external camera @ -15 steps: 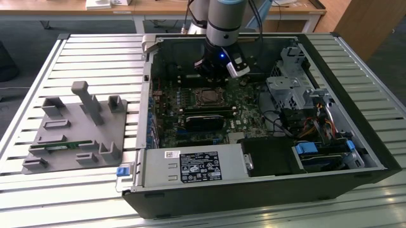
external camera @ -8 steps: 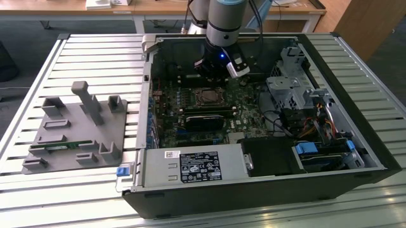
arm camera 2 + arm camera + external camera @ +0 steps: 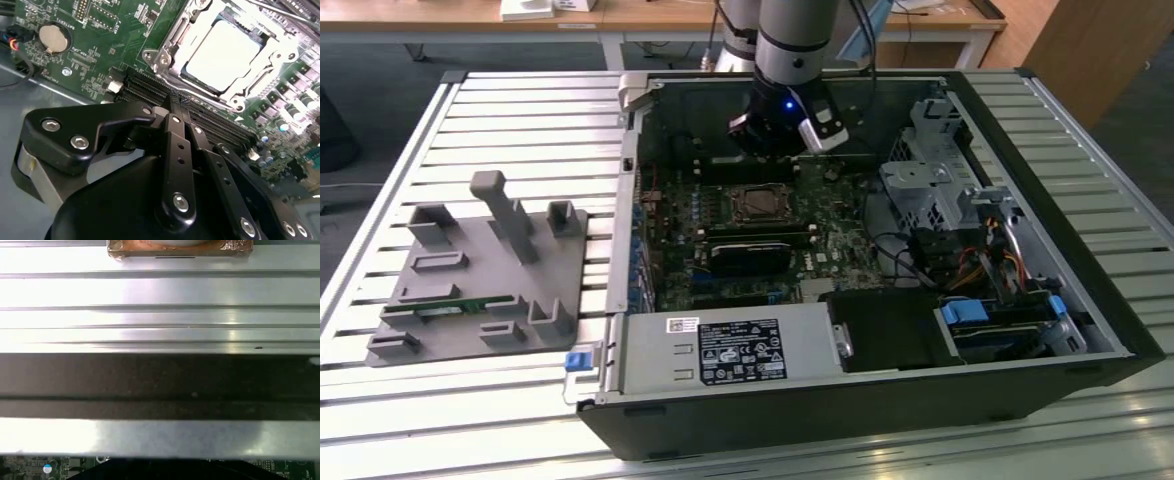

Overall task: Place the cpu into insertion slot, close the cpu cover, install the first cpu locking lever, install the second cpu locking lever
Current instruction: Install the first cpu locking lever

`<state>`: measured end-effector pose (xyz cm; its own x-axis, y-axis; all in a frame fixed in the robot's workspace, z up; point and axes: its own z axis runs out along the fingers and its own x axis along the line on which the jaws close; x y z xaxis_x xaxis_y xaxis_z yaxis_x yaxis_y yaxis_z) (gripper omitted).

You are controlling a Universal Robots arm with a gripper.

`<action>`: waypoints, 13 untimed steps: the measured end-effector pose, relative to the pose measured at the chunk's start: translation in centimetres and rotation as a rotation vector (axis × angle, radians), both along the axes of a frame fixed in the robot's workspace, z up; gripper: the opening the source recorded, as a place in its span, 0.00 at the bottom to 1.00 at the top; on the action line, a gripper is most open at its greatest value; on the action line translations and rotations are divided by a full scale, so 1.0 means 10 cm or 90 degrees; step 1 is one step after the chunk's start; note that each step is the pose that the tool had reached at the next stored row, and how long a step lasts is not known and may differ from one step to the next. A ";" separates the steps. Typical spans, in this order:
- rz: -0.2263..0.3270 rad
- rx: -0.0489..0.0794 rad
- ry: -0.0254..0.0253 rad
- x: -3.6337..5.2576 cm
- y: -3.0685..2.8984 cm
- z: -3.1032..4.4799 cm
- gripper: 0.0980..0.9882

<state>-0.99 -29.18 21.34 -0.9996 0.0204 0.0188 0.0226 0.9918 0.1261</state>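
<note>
on the exterior view's left, a grey fixture block [image 3: 480, 275] lies on the slatted desk [image 3: 400, 140] beside the open computer case [image 3: 881, 400], and further right the pincer [image 3: 767, 150] hangs over the green board just behind the insertion slot [image 3: 757, 204]. the second wrist view shows the cpu [image 3: 222, 55] already seated in that slot with the cpu cover [image 3: 170, 42] framing it, so i judge the levers are the step in hand. the pincer's fingers [image 3: 176, 125] look pressed together on nothing, and a lever would call for a fine, low hook.

Open air above insertion slot [image 3: 759, 204], drive cage [image 3: 931, 190] (metal) beside
</note>
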 end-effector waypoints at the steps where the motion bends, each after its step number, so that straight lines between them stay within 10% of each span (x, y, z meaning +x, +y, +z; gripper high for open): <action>1: 0.000 0.000 0.0000 0.000 -0.003 0.000 0.01; 13: 0.000 0.000 0.0000 0.000 -0.057 0.000 0.01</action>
<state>-0.99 -29.75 21.33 -0.9996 0.0204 0.0189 0.0226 0.9917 0.1263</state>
